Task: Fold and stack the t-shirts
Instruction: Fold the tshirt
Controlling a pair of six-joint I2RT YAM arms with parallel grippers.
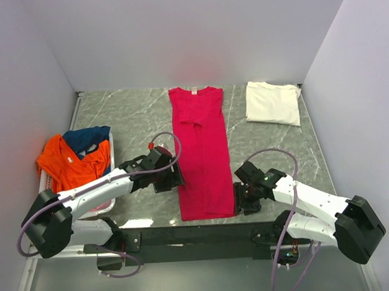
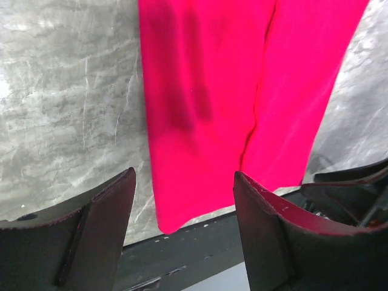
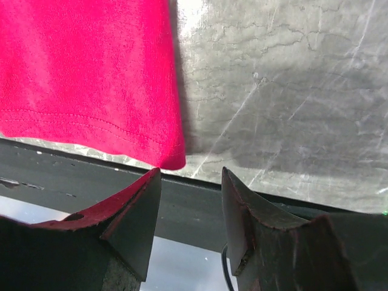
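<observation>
Grey marbled tabletop [image 1: 129, 116] boxed in by pale walls. From above, the crimson-pink tee [image 1: 201, 151] lies folded into a long strip down the middle, with the cream-white tee [image 1: 273, 102] folded at the far right. Both arms reach in low over the near edge: the left gripper [image 1: 176, 178] is at the strip's left edge and the right gripper [image 1: 238, 198] by its near right corner. The white slatted basket [image 1: 47, 184] on the left holds an orange tee [image 1: 70, 162] and a navy tee [image 1: 85, 138].

Left wrist view: the left gripper [image 2: 183, 182] has its jaws spread with nothing between them, and the crimson-pink tee [image 2: 206, 91] lies flat just beyond.

Right wrist view: the right gripper [image 3: 191, 176] is parted and empty, right beside the crimson-pink tee [image 3: 85, 73] hem corner.
</observation>
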